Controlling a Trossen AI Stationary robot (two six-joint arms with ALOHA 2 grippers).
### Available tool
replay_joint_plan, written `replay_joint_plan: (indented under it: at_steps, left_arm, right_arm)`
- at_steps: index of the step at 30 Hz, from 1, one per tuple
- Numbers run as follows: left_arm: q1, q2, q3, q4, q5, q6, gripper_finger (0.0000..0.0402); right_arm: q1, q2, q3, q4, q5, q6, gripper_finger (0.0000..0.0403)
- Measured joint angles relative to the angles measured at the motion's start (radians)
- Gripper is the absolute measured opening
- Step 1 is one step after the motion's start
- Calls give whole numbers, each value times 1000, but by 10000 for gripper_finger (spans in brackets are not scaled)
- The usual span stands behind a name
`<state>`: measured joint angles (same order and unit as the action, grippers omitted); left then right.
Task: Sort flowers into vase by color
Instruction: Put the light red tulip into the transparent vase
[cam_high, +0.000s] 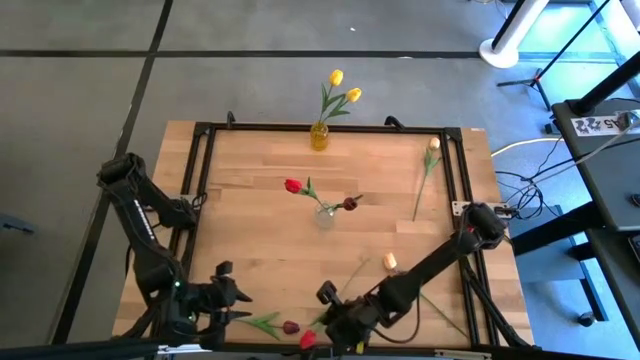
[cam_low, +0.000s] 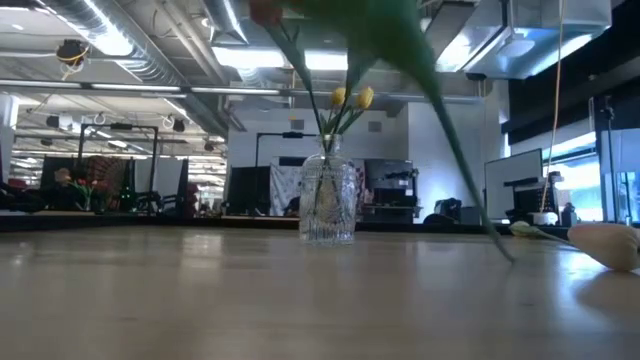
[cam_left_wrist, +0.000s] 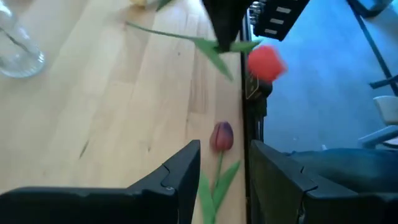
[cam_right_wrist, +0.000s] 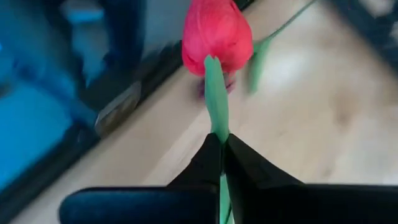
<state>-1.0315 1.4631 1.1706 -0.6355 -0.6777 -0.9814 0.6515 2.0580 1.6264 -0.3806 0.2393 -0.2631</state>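
Note:
A red tulip (cam_right_wrist: 217, 34) sits in my shut right gripper (cam_right_wrist: 222, 140) near the table's near edge (cam_high: 335, 322). A dark maroon tulip (cam_left_wrist: 222, 135) lies flat on the wood, and its stem lies well below my open left gripper (cam_left_wrist: 224, 162), which does not touch it. A clear vase (cam_high: 325, 214) at the table's middle holds a red and a maroon tulip. A yellow vase (cam_high: 319, 136) at the far edge holds two yellow tulips (cam_high: 343, 86). Two cream tulips lie on the table, one (cam_high: 432, 146) far right and one (cam_high: 390, 262) beside the right arm. My right gripper pinches the red tulip's green stem (cam_right_wrist: 216, 115) between its two fingers, a short way below the head. The head (cam_left_wrist: 266, 62) is lifted clear over the near edge. The stem (cam_low: 440, 110) slants away from the fingers down toward the table.
A black metal frame (cam_high: 200, 160) runs around the tabletop. Bare wood lies between the two vases and along the table's left side. The two grippers are close together at the near edge.

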Motion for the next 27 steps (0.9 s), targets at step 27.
replay_joint_plan:
  at_steps: [27]
  left_arm:
    - [-44, 4, -248, 319, -62, -9, 135]
  right_arm:
    - [-232, -394, -355, 1252, 564, -266, 1]
